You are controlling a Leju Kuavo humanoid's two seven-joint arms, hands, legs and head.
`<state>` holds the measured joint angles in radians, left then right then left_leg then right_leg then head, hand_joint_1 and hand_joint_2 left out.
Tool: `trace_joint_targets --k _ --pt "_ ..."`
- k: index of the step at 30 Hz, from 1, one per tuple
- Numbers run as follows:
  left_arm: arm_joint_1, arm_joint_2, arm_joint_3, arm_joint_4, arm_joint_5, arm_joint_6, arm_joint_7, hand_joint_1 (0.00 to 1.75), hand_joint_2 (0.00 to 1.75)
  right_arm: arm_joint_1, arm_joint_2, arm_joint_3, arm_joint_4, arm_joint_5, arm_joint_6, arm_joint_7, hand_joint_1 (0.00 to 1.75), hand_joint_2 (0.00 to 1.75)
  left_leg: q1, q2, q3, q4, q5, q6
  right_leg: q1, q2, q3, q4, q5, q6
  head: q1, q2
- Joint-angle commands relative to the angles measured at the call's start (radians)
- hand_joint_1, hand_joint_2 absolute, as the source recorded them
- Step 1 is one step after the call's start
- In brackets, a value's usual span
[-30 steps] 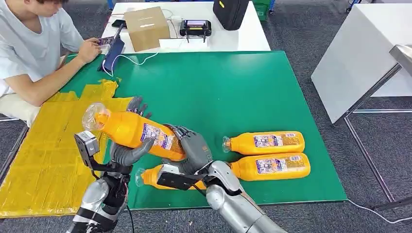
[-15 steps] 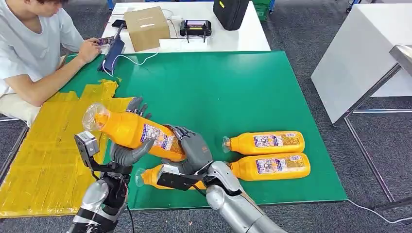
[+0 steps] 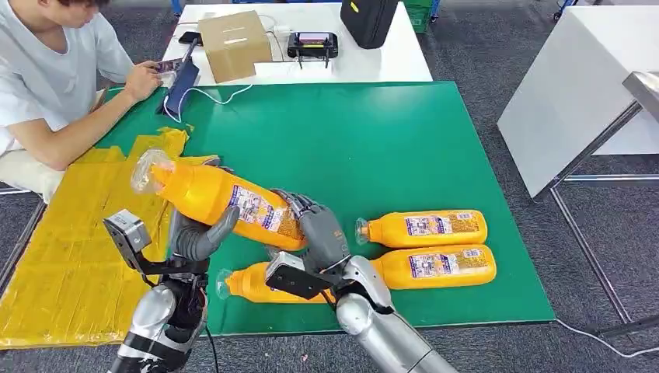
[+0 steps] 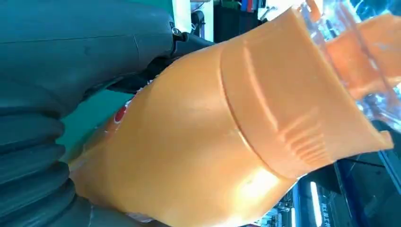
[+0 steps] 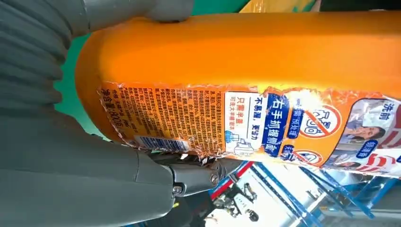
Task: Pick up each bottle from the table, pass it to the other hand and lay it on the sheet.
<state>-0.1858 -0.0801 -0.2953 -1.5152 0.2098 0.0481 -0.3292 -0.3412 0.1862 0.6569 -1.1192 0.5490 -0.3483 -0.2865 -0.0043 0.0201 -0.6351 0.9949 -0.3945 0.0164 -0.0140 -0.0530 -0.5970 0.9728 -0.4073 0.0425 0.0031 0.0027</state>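
handover was in hand, by my judgement: one orange plastic bottle with a clear cap and a torn printed label (image 3: pixel 221 203) hung tilted in the air above the near edge of the green-covered bench (image 3: pixel 365 132), cap end raised toward the crinkled yellow sheet (image 3: pixel 70 233). the left hand (image 3: pixel 198 237) had its fingers wrapped round the bottle's neck half, and the right hand (image 3: pixel 319 233) clasped the base end, so both held it at once. nothing lay on the sheet, so no bottle was delivered yet. three more orange bottles lay flat on the bench: two side by side at the right (image 3: pixel 423 228) (image 3: pixel 435 266), and one under the arms (image 3: pixel 252 284). the held bottle looked smooth, opaque and rigid, its label peeling at the edges.
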Motion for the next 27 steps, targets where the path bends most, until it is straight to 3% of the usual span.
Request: trace_joint_targets --k 1,3,4,5,6,7,10,22,23,26,27 --pt "-0.038 0.009 0.007 0.035 0.003 0.009 0.004 1.75 1.75 -0.019 -0.039 -0.017 -0.038 -0.014 0.012 -0.011 1.75 1.75 0.001 -0.002 0.004 0.000 -0.002 -0.001 0.000 0.002 0.005 0.000 -0.002 -0.001 0.000 0.000" --pt "-0.042 0.011 0.006 0.038 -0.002 0.012 0.001 1.75 1.75 -0.014 -0.042 -0.022 -0.055 -0.016 0.011 -0.011 1.75 1.75 0.000 -0.001 0.001 0.000 0.000 -0.001 0.000 0.001 0.002 0.000 -0.001 -0.001 0.000 0.000" --pt "-0.043 0.013 0.007 0.038 -0.008 0.017 -0.001 1.75 1.75 -0.011 -0.042 -0.026 -0.065 -0.019 0.009 -0.011 1.45 1.75 0.002 -0.003 0.005 0.001 -0.002 -0.001 0.001 0.003 0.006 0.000 -0.002 -0.002 0.000 0.000" --pt "-0.044 0.014 0.007 0.037 -0.015 0.024 -0.004 1.75 1.75 -0.007 -0.041 -0.030 -0.073 -0.022 0.005 -0.011 0.21 1.75 0.001 -0.002 0.003 0.000 -0.001 -0.001 0.000 0.002 0.004 0.000 -0.001 -0.001 0.000 0.000" --pt "-0.044 0.014 0.007 0.037 -0.015 0.024 -0.004 1.75 1.75 -0.007 -0.041 -0.030 -0.073 -0.022 0.005 -0.011 0.21 1.75 0.000 -0.002 0.001 0.000 0.000 -0.001 0.000 0.001 0.002 0.000 -0.001 -0.001 0.000 0.000" --pt "-0.046 0.020 0.008 0.032 -0.042 0.046 -0.013 1.75 1.75 0.002 -0.046 -0.036 -0.098 -0.024 -0.002 -0.013 0.00 1.75 0.001 -0.002 0.001 0.000 0.000 -0.001 0.000 0.001 0.002 0.000 -0.001 -0.001 0.000 0.000" --pt "-0.067 0.047 0.007 0.032 -0.266 0.216 -0.049 1.75 1.75 0.036 -0.077 -0.052 -0.207 -0.014 -0.026 -0.025 0.00 1.75 0.001 -0.002 0.002 0.000 -0.001 -0.001 0.000 0.002 0.003 0.000 -0.001 -0.001 0.000 0.000" --pt "-0.081 0.060 0.009 0.047 -0.332 0.256 -0.042 1.75 1.75 0.055 -0.091 -0.060 -0.254 -0.005 -0.022 -0.020 0.00 1.75 0.001 -0.002 0.002 0.000 -0.001 -0.001 0.000 0.001 0.002 -0.001 -0.001 -0.001 0.000 0.000" --pt "-0.088 0.067 0.006 0.055 -0.402 0.299 -0.032 1.75 1.75 0.059 -0.094 -0.063 -0.267 -0.001 -0.028 -0.028 0.00 0.00 0.002 -0.003 0.005 0.001 -0.002 -0.002 0.001 0.003 0.006 0.000 -0.002 -0.002 0.000 0.000" --pt "-0.140 0.101 0.040 0.132 -0.793 0.464 0.069 1.75 1.75 0.128 -0.139 -0.097 -0.437 -0.052 0.019 -0.054 0.00 0.00 0.002 -0.005 0.004 0.000 -0.002 -0.002 0.001 0.001 0.006 0.000 -0.002 -0.002 0.000 0.000" --pt "-0.170 0.128 0.054 0.192 -1.079 0.498 0.190 1.75 1.75 0.152 -0.155 -0.109 -0.495 -0.072 0.054 -0.063 0.00 0.00 0.001 -0.005 0.003 0.000 -0.001 -0.001 0.001 -0.001 0.005 0.000 -0.002 -0.001 0.000 0.000"
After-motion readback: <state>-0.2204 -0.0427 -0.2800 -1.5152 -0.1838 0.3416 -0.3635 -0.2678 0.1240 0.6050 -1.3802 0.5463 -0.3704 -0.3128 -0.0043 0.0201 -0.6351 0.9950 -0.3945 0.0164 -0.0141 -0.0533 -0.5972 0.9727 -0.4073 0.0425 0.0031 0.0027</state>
